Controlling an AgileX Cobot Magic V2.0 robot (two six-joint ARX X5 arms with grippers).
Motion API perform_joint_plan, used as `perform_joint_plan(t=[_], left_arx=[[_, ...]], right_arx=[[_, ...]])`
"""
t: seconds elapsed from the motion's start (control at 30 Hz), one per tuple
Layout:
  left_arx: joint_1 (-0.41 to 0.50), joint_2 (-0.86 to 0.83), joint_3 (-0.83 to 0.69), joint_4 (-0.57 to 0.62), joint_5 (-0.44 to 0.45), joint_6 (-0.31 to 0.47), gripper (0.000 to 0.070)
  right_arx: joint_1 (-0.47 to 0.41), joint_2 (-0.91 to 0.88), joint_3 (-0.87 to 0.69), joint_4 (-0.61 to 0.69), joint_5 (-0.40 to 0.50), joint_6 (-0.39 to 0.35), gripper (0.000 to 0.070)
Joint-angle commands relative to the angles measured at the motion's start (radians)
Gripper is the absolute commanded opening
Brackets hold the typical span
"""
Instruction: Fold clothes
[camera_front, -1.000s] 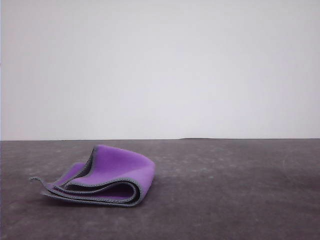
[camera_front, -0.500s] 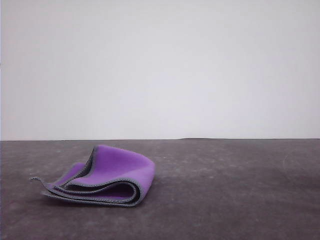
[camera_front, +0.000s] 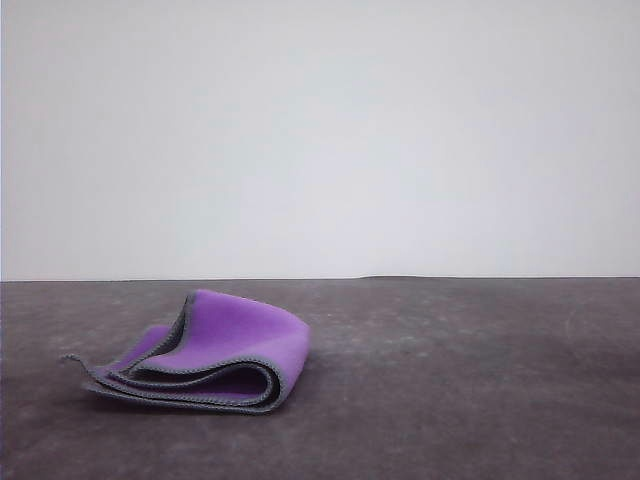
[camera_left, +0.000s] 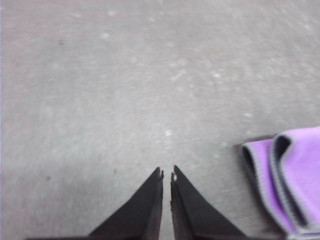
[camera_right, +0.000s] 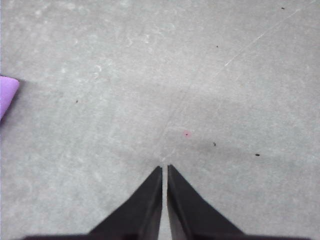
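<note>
Front view shows the soft, light cloth (camera_front: 215, 355) folded loosely; both grippers (camera_left: 166, 173) (camera_right: 164, 168), pinched closed and empty, should take its stitched edge.

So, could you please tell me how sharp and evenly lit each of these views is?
Front view: sharp, flat light, soft shadow under the cloth. Left wrist view: slightly blurred, the left pincer casts a faint shadow on the table. Right wrist view: crisper, specks readable beyond the right pincer.

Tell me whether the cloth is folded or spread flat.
Folded. In the front view the cloth lies on the table in stacked layers, its stitched edges curving back round a rounded fold on the right, purple face on top.
</note>
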Motion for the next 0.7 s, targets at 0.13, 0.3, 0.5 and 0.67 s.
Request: perform_joint_plan(t=[0.13,0.3,0.5,0.67], left_arx=[[0.036,-0.252,-0.204,0.042,-0.003,-0.052,0.0016],[0.052,-0.37,-0.287,0.054,-0.003,-0.056,0.0016],[0.055,-0.432,-0.333,0.081,-0.007,-0.063,0.0016],[0.055,-0.457,-0.34,0.08,-0.051,-0.07,0.0016]], right_arx=[[0.002,0.007,0.0,0.008,0.001,-0.002,0.001],[0.002,0.007,0.0,0.008,0.001,-0.002,0.001],[0.002,0.007,0.0,0.008,0.001,-0.002,0.001],[0.002,0.007,0.0,0.008,0.001,-0.002,0.001]])
